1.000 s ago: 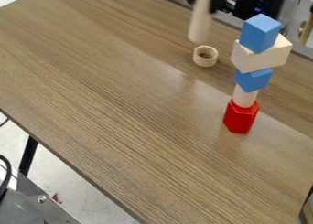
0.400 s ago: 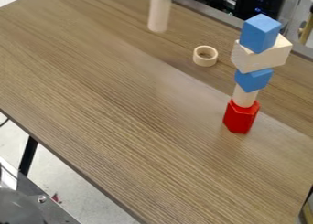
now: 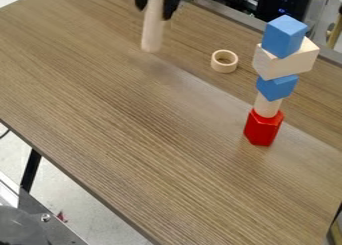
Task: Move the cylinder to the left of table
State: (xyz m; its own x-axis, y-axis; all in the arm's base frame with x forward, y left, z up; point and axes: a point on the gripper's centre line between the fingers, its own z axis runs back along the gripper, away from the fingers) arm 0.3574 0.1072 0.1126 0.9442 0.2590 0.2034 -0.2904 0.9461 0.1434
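Landmark ring: we see the small wooden ring [image 3: 224, 61] on the table [image 3: 127, 119], open end up, wood grain showing inside it.
Gripper: we have it [image 3: 155, 8] left of the ring in the view, its fingers closed around the pale cylinder.
Pale cylinder [image 3: 152, 36]: roughly upright, left of the ring and apart from it; we cannot tell if its foot touches the table.
Tower: we find it right of the ring, clear of the cylinder: red block [image 3: 263, 128], pale peg [image 3: 267, 105], lower blue block [image 3: 276, 87], wooden block [image 3: 287, 63], top blue block [image 3: 284, 37].
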